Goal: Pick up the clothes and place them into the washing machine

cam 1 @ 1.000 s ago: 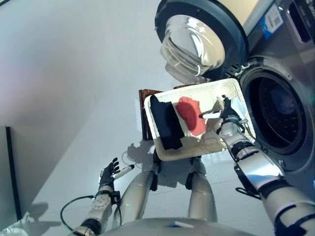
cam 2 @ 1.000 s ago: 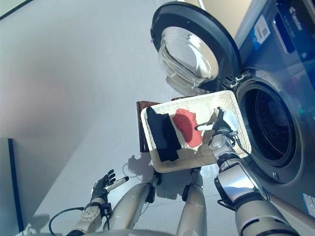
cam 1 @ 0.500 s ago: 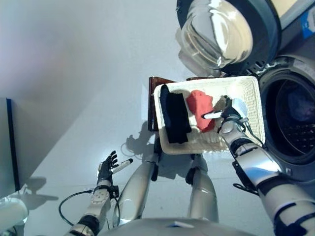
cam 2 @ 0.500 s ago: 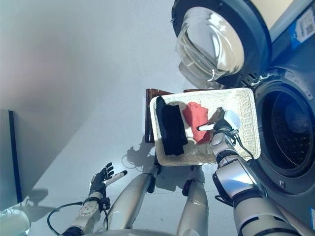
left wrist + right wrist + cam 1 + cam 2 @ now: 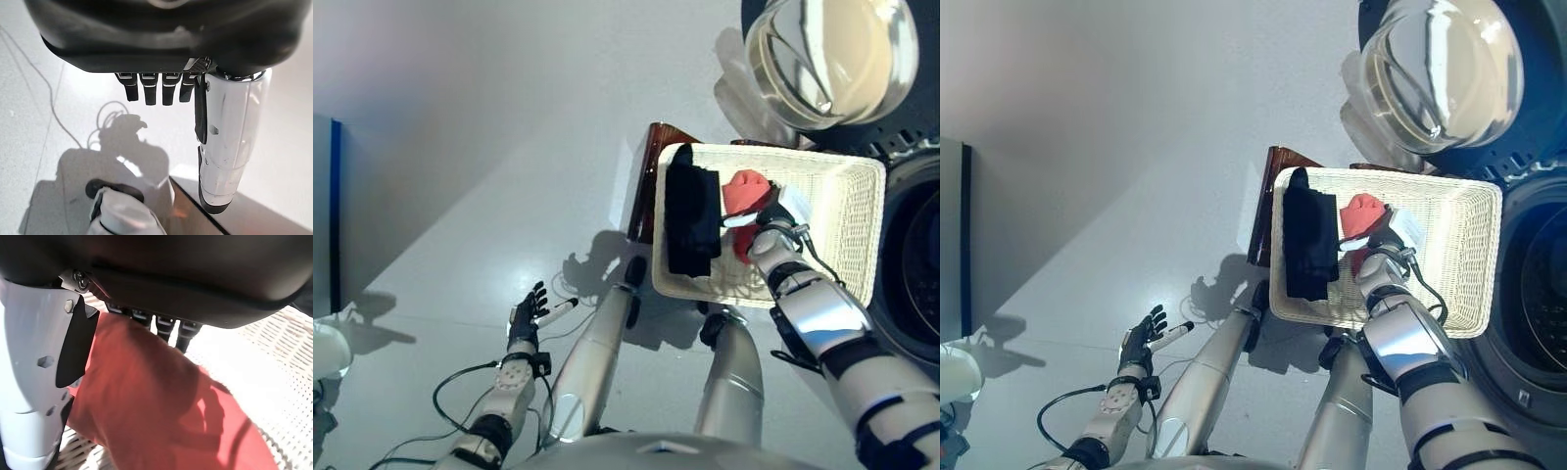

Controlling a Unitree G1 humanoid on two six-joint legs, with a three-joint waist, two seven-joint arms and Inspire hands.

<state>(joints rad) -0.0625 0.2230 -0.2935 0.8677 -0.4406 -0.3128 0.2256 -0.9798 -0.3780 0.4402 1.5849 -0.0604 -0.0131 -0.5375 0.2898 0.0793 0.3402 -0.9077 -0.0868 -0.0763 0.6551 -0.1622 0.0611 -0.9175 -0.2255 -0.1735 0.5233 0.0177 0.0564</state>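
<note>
The right hand [image 5: 771, 217] sits in the white woven basket [image 5: 847, 211], fingers over the crumpled red cloth [image 5: 745, 188] directly beneath them; whether they grip it cannot be told. A shallow pinch could let the cloth slip out, or snag the black folded garment [image 5: 692, 219] beside the hand. The dark washing machine drum [image 5: 1540, 294] beyond is cut off. The left hand [image 5: 527, 321] hangs relaxed, empty.

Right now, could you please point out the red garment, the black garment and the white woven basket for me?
red garment [image 5: 745, 189]: left eye view, on its bunched upper part.
black garment [image 5: 691, 217]: left eye view, on the middle of the cloth.
white woven basket [image 5: 1454, 264]: right eye view, on its bare floor.
</note>
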